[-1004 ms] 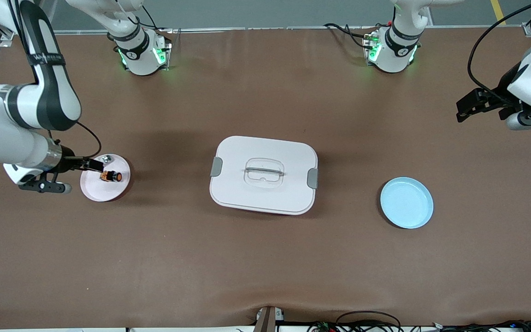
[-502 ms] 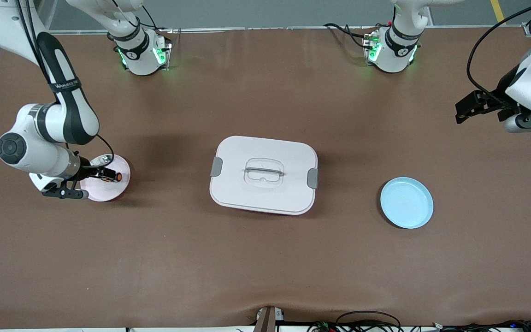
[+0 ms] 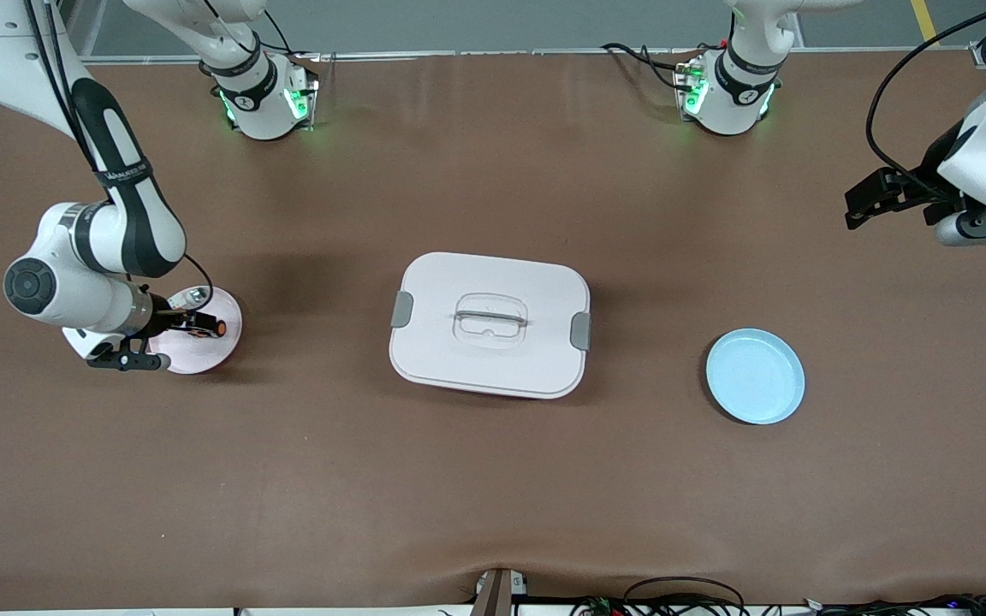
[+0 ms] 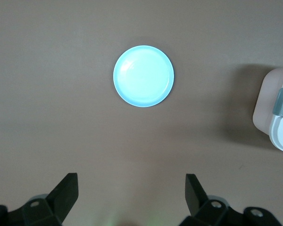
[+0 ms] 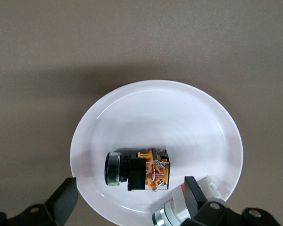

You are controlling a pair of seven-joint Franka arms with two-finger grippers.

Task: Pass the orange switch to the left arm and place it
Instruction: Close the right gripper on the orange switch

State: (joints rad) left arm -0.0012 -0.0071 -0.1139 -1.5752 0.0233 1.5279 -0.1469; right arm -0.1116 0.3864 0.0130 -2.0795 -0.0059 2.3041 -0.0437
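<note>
The switch (image 3: 204,326) lies on its side in a pink plate (image 3: 217,352) at the right arm's end of the counter (image 3: 493,479). In the right wrist view the switch (image 5: 137,170) rests on the white-looking plate (image 5: 155,117), its black-rimmed button end at one side and its orange block at the other. A small silvery-clear piece (image 5: 179,209) with a red bit lies just beside the block, partly hidden by one finger.

The right hand (image 3: 189,323) is low over the plate, reaching in from the 9 o'clock side. Its fingers (image 5: 63,200) stand wide apart with the switch between them, neither visibly touching it; the hand is open.

The box (image 3: 490,323) sits at the counter's centre with its lid on, grey clips at both short sides and a clear handle recessed in the top. From the box, the pink plate is at about 9 o'clock and a blue plate (image 3: 755,376) at about 4 o'clock, each well apart from it.

The left hand (image 3: 865,198) waits in the air over the left arm's end of the counter, at about 1 o'clock from the blue plate. In the left wrist view its fingers (image 4: 66,190) are spread wide with nothing between them, and the blue plate (image 4: 143,76) shows below with a corner of the box (image 4: 279,113) at the edge.
</note>
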